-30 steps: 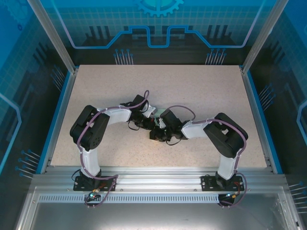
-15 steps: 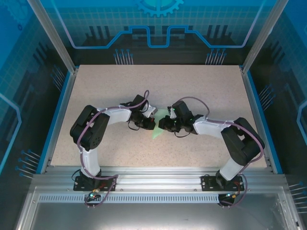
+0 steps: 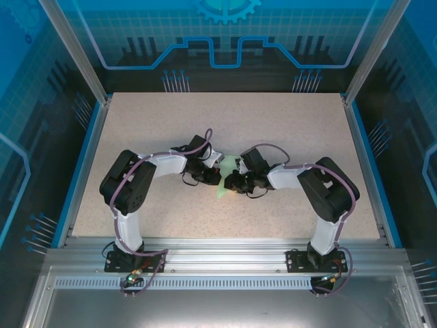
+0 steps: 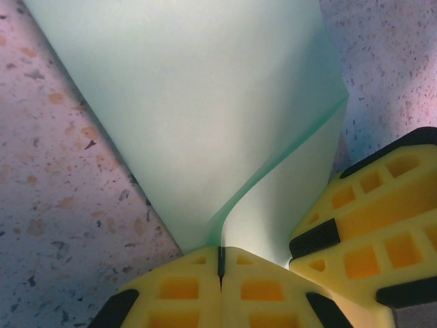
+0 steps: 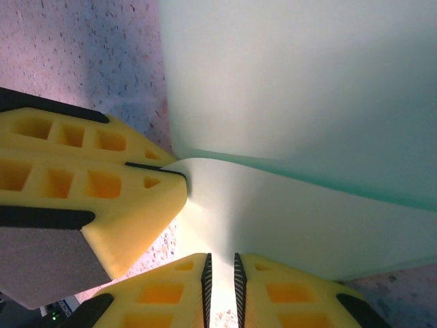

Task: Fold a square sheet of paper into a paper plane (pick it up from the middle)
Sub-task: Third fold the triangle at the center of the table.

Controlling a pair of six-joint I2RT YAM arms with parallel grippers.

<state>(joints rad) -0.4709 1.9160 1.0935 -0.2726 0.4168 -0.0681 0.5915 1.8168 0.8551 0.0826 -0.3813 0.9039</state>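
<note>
Near the middle of the table (image 3: 293, 130): one paper (image 3: 223, 190), lying between the tips of two arms (image 3: 164, 164).
Count: one paper, two arms, two grippers.
Paper look: pale mint green, plain, folded into layers; the upper layer shows a darker green edge and the lower layer curves up toward the fingers.
Left gripper (image 4: 220, 263): fingers pressed together, pinching the paper's narrow end.
Right gripper (image 5: 222, 273): fingers partly open, not gripping the paper.
Spacing: grippers just beside each other.
</note>
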